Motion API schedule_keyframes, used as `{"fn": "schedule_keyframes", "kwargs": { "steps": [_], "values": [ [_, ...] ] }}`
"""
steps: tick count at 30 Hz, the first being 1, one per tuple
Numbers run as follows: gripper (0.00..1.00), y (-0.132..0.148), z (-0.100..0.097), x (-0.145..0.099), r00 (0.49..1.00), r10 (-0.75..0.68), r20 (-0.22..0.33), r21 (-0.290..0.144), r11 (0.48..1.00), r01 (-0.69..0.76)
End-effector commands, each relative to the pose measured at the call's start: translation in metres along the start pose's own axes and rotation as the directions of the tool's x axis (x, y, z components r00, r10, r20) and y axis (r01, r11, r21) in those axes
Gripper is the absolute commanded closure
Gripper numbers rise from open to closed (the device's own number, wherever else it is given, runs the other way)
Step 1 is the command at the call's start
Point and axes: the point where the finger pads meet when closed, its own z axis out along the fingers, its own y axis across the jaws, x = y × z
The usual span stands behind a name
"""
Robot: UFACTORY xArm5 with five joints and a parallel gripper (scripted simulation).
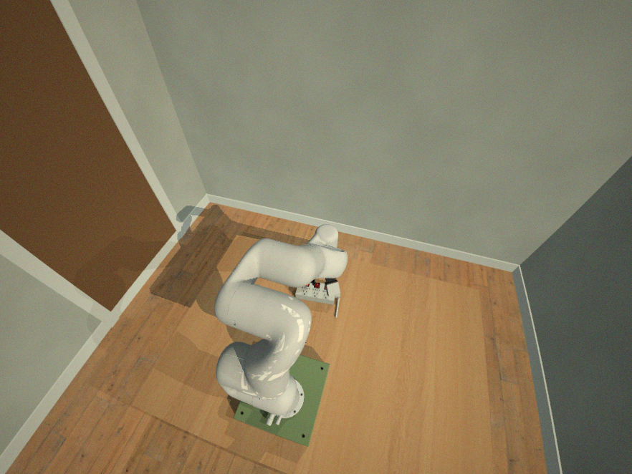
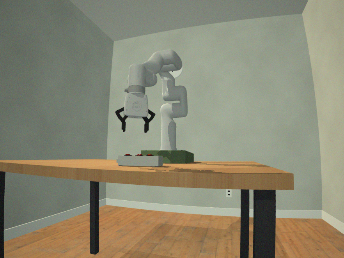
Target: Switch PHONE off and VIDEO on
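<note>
Grey-green walls and a plank floor surround a wooden table (image 2: 194,173) on dark legs, with the white arm (image 2: 169,111) rising from a green base plate (image 2: 186,156) near the frame's centre in the exterior view. Left of the plate, the grey power strip (image 2: 140,160) lies flat on the tabletop, red switches facing up. High above it hangs the gripper (image 2: 134,127), black fingers (image 2: 123,126) spread wide apart and holding nothing.
</note>
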Motion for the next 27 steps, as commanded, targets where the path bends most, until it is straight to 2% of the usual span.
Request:
{"fn": "schedule_keyframes", "kwargs": {
  "steps": [1, 7, 14, 16, 17, 18, 19, 20, 27],
  "values": [
    [0.0, -0.013, 0.012, -0.009, 0.961, -0.275, 0.001, 0.0, 0.961, 0.275],
    [0.0, -0.025, 0.027, -0.015, 0.868, -0.497, 0.003, 0.002, 0.868, 0.497],
    [0.0, -0.03, 0.033, -0.017, 0.684, -0.729, 0.002, 0.001, 0.684, 0.729],
    [0.0, -0.03, 0.033, -0.017, 0.684, -0.729, 0.002, 0.001, 0.684, 0.729],
    [0.0, -0.03, 0.034, -0.017, 0.586, -0.81, 0.002, 0.0, 0.586, 0.81],
    [0.0, -0.03, 0.034, -0.017, 0.555, -0.832, 0.002, -0.001, 0.555, 0.832],
    [1.0, -0.03, 0.034, -0.017, 0.526, -0.851, 0.002, -0.002, 0.526, 0.851],
    [1.0, -0.03, 0.034, -0.017, 0.494, -0.87, 0.002, -0.003, 0.494, 0.87],
    [1.0, -0.03, 0.034, -0.017, 0.494, -0.87, 0.002, -0.003, 0.494, 0.87]
  ]
}}
